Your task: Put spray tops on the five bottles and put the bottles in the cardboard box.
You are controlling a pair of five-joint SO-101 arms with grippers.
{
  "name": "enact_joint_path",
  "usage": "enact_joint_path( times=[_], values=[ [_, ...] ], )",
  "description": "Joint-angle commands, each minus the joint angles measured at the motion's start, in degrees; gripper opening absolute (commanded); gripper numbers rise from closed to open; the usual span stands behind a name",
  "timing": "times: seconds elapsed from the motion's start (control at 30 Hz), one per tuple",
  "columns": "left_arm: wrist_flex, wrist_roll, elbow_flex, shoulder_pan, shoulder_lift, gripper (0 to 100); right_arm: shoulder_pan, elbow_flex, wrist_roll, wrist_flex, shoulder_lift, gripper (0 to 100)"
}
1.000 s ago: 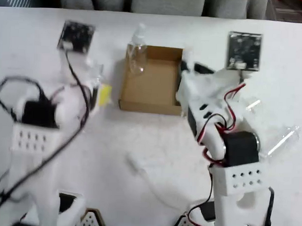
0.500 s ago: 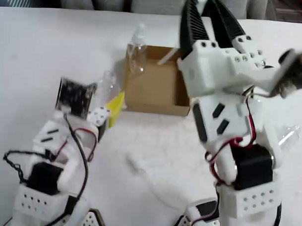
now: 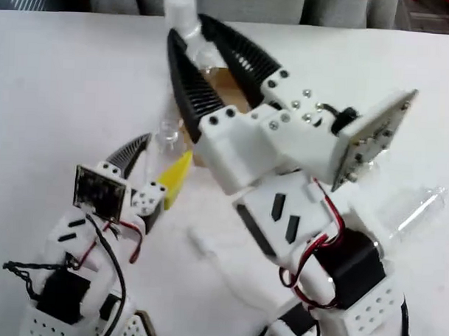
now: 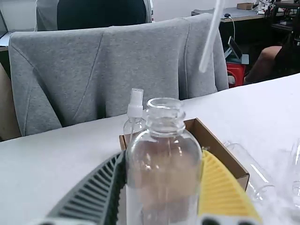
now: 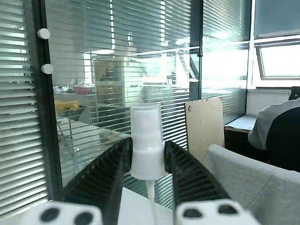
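The right pincer is raised above the cardboard box, its black fingers clamped on the collar of a white spray top whose tube hangs down. Just beside the box's near left corner, the left pincer grips an open bottle upright between its grey and yellow fingers. A capped bottle stands at the box's far left corner. A spare bottle lies on the white counter right of the box, and a loose spray top lies in front of it
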Motion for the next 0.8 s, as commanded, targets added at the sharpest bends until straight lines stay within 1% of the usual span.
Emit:
enact_joint_path(
  times=[0.0, 0.3, 0.53, 0.77],
  values=[
    [-1.6, -0.3, -0.3, 0.8, -0.8, 5, -1.0, -0.1, 1.1, 0.9, -0.9, 1.5],
    [0.0, -0.3, -0.5, 0.8, -1.1, 5, -1.1, -0.1, 1.2, 0.6, -0.4, 1.5],
    [0.1, -0.3, -0.6, 0.7, -1.1, 5, -0.8, -0.2, 1.2, -2.2, 3.9, 1.5],
    [0.1, -0.3, -0.5, 0.7, -1.1, 5, -0.9, -0.4, 1.2, -2.3, 6.1, 1.5]
  ],
)
